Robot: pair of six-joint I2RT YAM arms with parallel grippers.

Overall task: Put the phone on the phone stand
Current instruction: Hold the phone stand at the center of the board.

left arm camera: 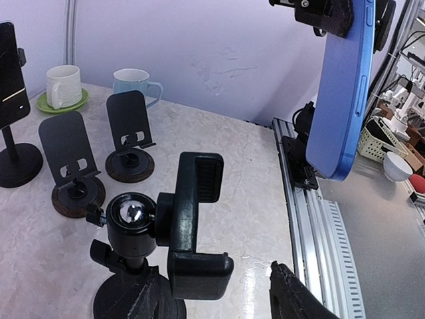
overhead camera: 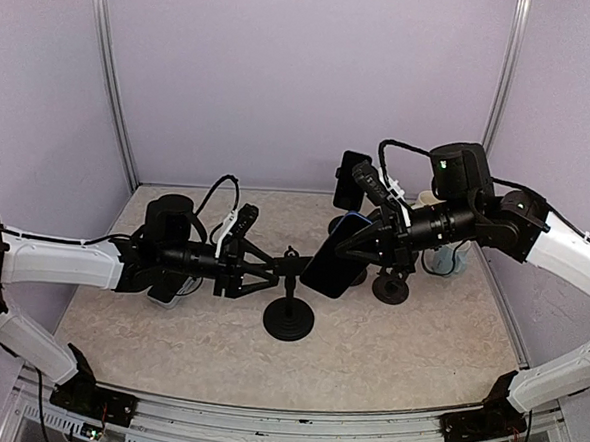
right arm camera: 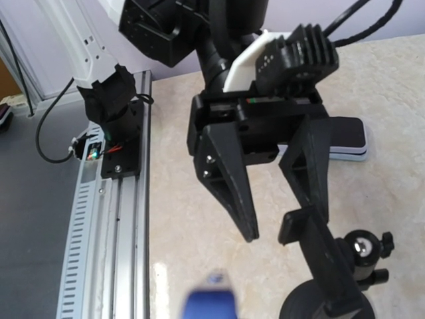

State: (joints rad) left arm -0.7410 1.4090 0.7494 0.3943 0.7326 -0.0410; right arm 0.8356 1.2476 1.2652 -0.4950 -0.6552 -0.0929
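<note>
rail: aluminium rail (left arm camera: 325, 246) runs along the near edge of the table (overhead camera: 418, 339), closest to the camera side.
phone stand: black phone stand (left arm camera: 192, 226) sits roughly mid-table. It has a round base, a thin pole, a shiny ball head and a clamp on top.
left gripper: left gripper (right arm camera: 279, 219) comes in from the left at clamp height with its fingers spread apart and nothing between them. From the right wrist cam one fingertip looks right up against the top end of the clamp, but I honestly can't tell if it's touching.
slab: flat dark-and-white slab (right arm camera: 339, 136) lies on the table under the left arm. Can't make out what it is.
phone: blue phone (overhead camera: 335, 256) is up in the air and tilted, just to the right of the stand's clamp. It's not on the stand yet.
right gripper: right gripper (overhead camera: 362, 237) is pinched tight on the upper end of the phone, and the rest of the phone hangs down below it.
folding stands: two small dark folding stands (left arm camera: 66, 156) sit side by side further back, close but not touching.
second phone: dark second phone (left arm camera: 10, 73) stands upright on its own pole stand behind those.
mugs: white mug (left arm camera: 63, 85) is on a green saucer (left arm camera: 60, 104), with a light blue mug (left arm camera: 135, 80) just beside it, over by the right wall.
</note>
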